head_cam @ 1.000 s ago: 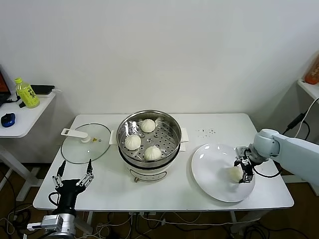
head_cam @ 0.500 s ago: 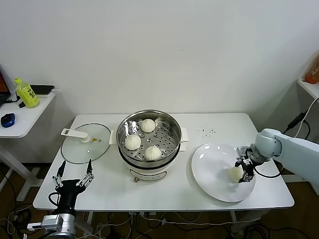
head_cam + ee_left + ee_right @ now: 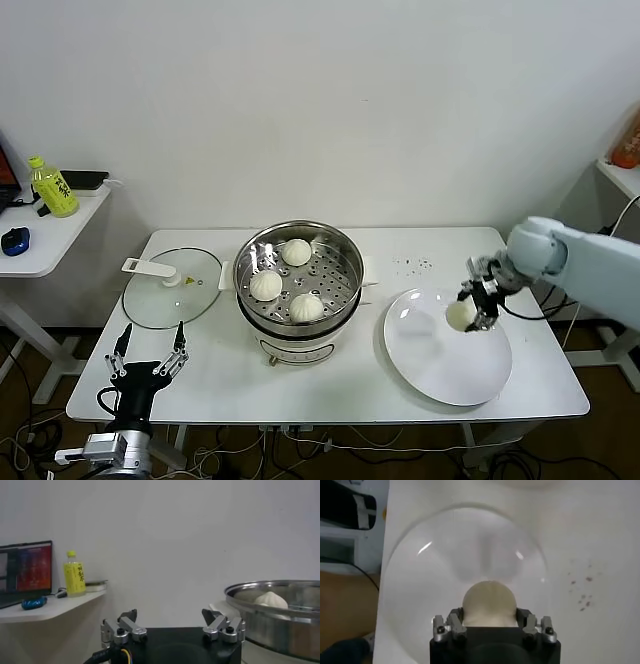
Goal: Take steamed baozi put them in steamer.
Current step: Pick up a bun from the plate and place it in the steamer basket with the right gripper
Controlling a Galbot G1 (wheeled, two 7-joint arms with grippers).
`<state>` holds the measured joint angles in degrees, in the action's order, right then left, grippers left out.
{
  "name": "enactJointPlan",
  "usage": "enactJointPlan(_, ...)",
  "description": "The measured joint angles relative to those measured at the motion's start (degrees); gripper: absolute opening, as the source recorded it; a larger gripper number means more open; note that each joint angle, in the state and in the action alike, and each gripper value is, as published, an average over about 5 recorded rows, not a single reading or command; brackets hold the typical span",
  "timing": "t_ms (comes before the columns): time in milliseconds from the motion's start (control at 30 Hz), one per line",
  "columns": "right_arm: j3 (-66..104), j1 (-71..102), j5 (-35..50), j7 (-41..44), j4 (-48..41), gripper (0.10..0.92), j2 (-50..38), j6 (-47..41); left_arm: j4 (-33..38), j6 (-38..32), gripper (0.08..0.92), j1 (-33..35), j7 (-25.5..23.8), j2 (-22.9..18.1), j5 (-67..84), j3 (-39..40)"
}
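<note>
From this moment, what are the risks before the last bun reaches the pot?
1. The right end effector holds the baozi only by its soft sides above the white plate; it might slip or get squashed.
2. Three buns already fill part of the steamer, so the drop may land on one.

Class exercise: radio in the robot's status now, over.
Right gripper shut on last bun, above plate. Left gripper open, parked well above table height. Steamer holds three; path clear.

Shiny perforated steel steamer (image 3: 300, 275), matt doughy baozi (image 3: 461, 315), glossy white plate (image 3: 440, 365), glass lid (image 3: 172, 287).
</note>
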<state>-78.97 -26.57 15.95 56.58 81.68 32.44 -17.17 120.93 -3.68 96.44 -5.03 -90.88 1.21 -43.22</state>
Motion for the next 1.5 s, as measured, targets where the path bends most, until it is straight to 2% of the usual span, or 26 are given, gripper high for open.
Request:
enactJointPlan(367, -10.9, -18.9, 11.45, 0.59, 0.7, 0.67, 7.24, 0.2, -0.52, -0.34, 0.823, -0.15, -0.06, 0.02, -0.48, 0.2)
enactJointPlan(700, -12.08, -26.26, 18.51, 0.82, -1.49, 0.67, 16.09, -0.86, -0.05, -0.37, 0.823, -0.45, -0.06, 0.04, -1.22, 0.58)
enactJointPlan(1233, -7.5, -21.94, 19.74, -0.11, -8.15, 0.67, 31.0, -3.17, 0.16, -0.19, 0.823, -0.76, -0.06, 0.2, -1.65, -0.13)
enactJointPlan(1500, -6.27, -17.17, 18.27, -0.35, -11.19, 0.67, 35.16, -3.44, -0.4, -0.3, 0.823, -0.7, -0.06, 0.35, -1.43, -0.65)
